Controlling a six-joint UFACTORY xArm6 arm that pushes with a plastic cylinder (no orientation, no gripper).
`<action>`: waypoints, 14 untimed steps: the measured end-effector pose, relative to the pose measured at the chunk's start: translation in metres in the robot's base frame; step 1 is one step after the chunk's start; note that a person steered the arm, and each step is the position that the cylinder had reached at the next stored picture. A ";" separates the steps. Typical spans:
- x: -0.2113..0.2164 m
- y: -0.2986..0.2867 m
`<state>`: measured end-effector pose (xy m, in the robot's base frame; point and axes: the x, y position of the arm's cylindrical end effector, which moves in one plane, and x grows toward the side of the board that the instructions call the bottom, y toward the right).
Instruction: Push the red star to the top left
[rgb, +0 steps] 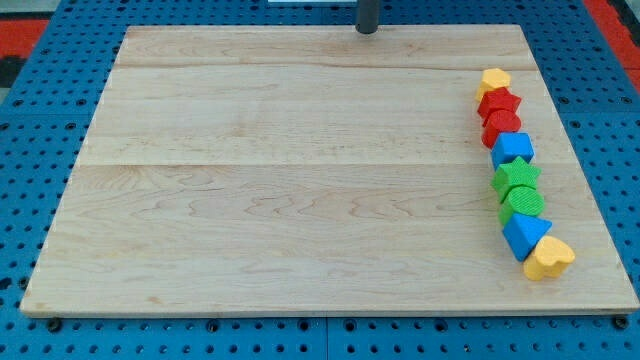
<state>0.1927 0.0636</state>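
Red star (498, 102) was seen well right of and below my tip (367, 30); no claw fitted, so no claw state could be told.

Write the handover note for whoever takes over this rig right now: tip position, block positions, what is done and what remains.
My tip sits at the view's top centre edge of the wooden board, touching no block.
The red star lies in a column of blocks at the view's right, between the yellow block above and a second red block below.
Done: nothing yet; the star is far from the top left.
Left: bring the tip to the star's right side and push it leftwards and upwards.
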 end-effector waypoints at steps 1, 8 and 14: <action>0.000 0.001; -0.001 0.076; 0.153 0.263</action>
<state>0.3452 0.3263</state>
